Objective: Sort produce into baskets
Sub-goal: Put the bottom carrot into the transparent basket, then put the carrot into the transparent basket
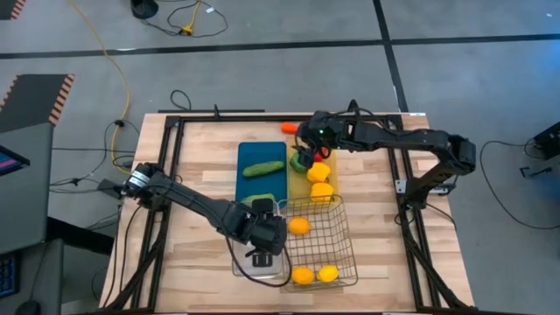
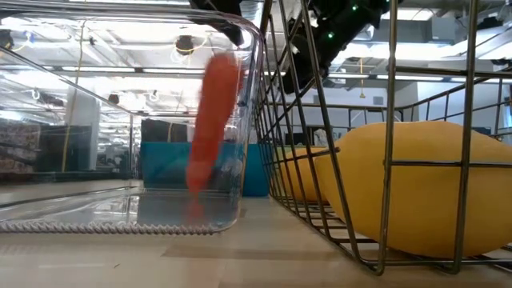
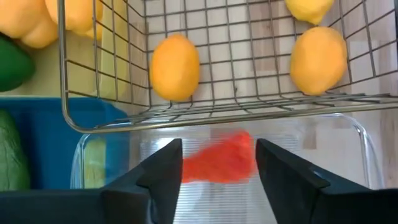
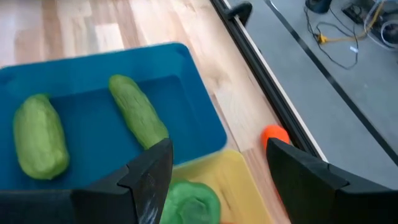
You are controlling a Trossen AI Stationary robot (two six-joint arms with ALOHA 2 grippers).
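My left gripper hangs open over the clear bin. An orange carrot shows blurred below its fingers, upright inside the bin, apart from the fingers. My right gripper is open above the yellow tray, over a green pepper lying on that tray. Two cucumbers lie in the blue tray. Another carrot lies on the table by the far edge.
The wire basket stands right of the clear bin and holds two oranges and a lemon. Yellow peppers and a red one lie on the yellow tray. Black frame rails border the table.
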